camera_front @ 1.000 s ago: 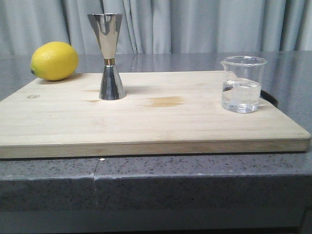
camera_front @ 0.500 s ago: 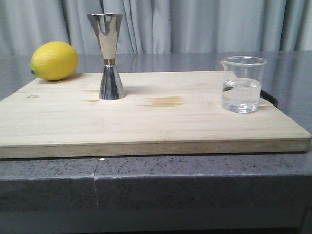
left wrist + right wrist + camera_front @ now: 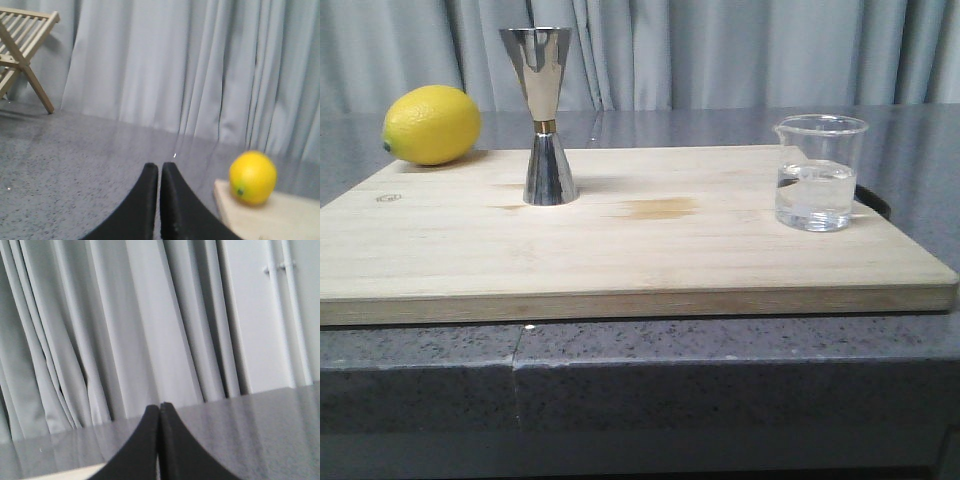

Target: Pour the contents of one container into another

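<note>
Standing upright on a wooden board (image 3: 650, 250) on the grey counter (image 3: 720, 370): steel jigger (image 3: 544, 115) left of centre, glass beaker (image 3: 817, 172) of clear liquid well apart near the right edge. Lemon (image 3: 431, 124) at the board's far left corner. Left gripper (image 3: 159, 172) and right gripper (image 3: 159, 412): jaws pressed together, empty.

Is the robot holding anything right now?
No. The left pincer and right pincer are both shut on nothing; the beaker stands untouched.
</note>
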Action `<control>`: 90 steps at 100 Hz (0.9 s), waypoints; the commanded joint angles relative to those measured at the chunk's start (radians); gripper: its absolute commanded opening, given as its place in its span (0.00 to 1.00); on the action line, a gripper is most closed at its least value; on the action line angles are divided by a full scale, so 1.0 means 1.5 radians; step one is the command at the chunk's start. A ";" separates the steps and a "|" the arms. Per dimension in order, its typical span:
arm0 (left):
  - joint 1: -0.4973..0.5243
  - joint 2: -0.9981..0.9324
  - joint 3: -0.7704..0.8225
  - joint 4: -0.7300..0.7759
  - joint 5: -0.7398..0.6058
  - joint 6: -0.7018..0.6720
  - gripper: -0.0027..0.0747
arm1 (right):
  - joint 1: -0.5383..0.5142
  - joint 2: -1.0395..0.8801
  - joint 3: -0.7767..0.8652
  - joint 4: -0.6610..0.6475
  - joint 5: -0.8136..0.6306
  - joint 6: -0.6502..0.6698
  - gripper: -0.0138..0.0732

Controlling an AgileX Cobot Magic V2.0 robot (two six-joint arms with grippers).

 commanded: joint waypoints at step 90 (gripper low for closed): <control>-0.016 0.262 -0.354 -0.075 0.398 0.091 0.01 | 0.004 0.374 -0.420 0.049 0.550 -0.154 0.07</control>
